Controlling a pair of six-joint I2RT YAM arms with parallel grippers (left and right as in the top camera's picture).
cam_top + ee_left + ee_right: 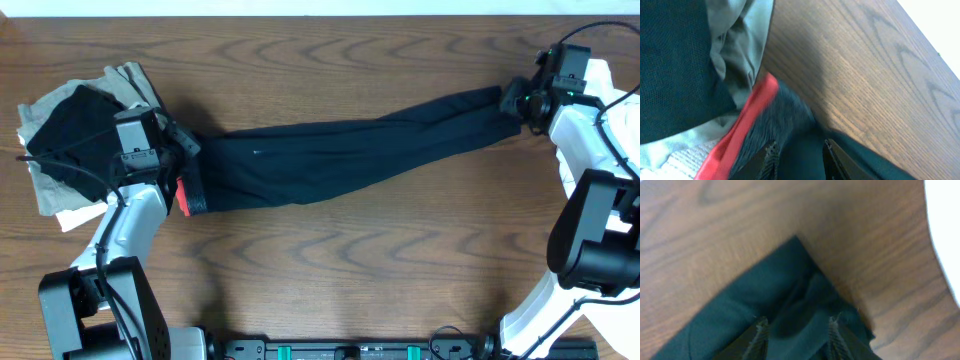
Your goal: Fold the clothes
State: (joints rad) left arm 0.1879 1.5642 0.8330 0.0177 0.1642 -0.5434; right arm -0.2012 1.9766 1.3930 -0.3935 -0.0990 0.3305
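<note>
Leggings point(340, 155) lie stretched long across the wooden worktop point(330, 270) in the overhead view, waistband at the left, ankle end at the right. Over the waistband sits the left hand point(188, 152), with the coral-red edge point(182, 196) showing just below it. A pile of other garments point(60, 130) lies right beside it at the far left. Down at the ankle end, there's the right hand point(512, 100).

Over to the left wrist: the fingers point(765, 161) stand a little apart, with dark leggings cloth in the gap and no clamp on it. The coral-red edge point(747, 122) runs diagonally against a khaki garment point(740, 45).

Now the right wrist: its fingers point(760, 332) are partly parted too. They straddle the rumpled end of the leggings point(750, 310), which lies loose on the worktop point(740, 225).
</note>
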